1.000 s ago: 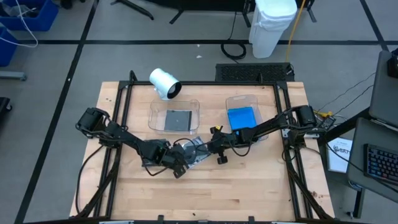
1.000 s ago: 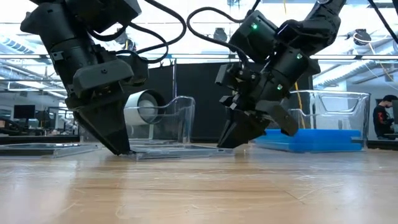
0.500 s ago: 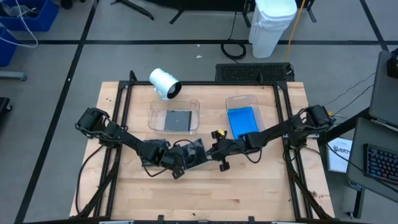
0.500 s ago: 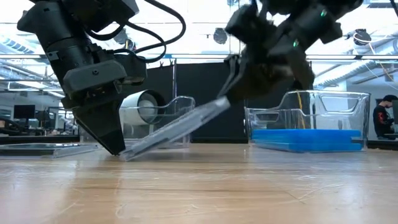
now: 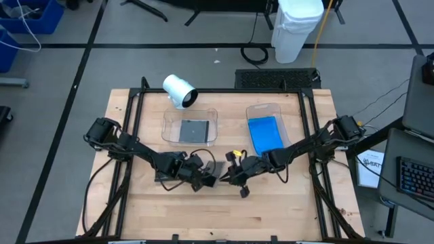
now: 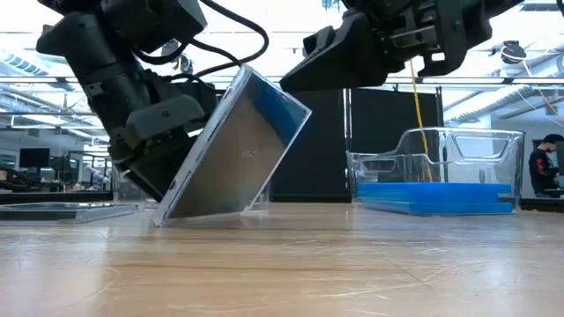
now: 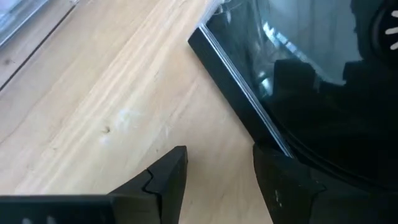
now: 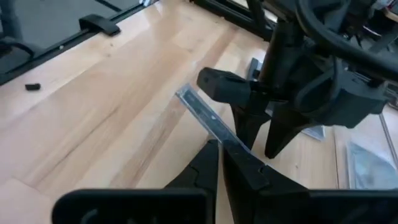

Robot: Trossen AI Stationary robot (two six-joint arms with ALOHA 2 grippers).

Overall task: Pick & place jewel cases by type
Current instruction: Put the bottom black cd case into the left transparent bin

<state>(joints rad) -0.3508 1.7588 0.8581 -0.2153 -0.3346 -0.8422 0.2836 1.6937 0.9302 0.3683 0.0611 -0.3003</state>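
Observation:
A dark grey and clear jewel case [image 6: 233, 154] stands steeply tilted in the middle of the table, its lower edge [image 6: 172, 214] on the wood. My right gripper [image 6: 286, 88] is shut on its raised edge. My left gripper [image 7: 217, 180] is open at the case's lower edge, with bare table between its fingers. In the high view the two grippers [image 5: 200, 179] [image 5: 225, 176] face each other across the case. A second case [image 6: 70, 211] lies flat on the table behind the left arm. My left gripper has one finger [image 7: 283, 177] set against the case's lower edge [image 7: 249, 127], which rests on the table; the finger slants down from the table's left. My right gripper pinches the case's raised edge [image 8: 208, 127] between its two shut fingers. It comes nearly level from the table's right. The case slopes down from it to the table.
A clear tray [image 5: 190, 127] at the back holds a dark case. To its right a second clear tray [image 5: 266, 132] holds blue cases. A white cylinder [image 5: 180, 90] lies at the far left. Bare wood lies toward the near edge.
My right gripper has gone up and a little toward the near edge, still shut on the case's edge. The case has tipped from flat to steeply tilted. Its edge by the left gripper has stayed on the table.

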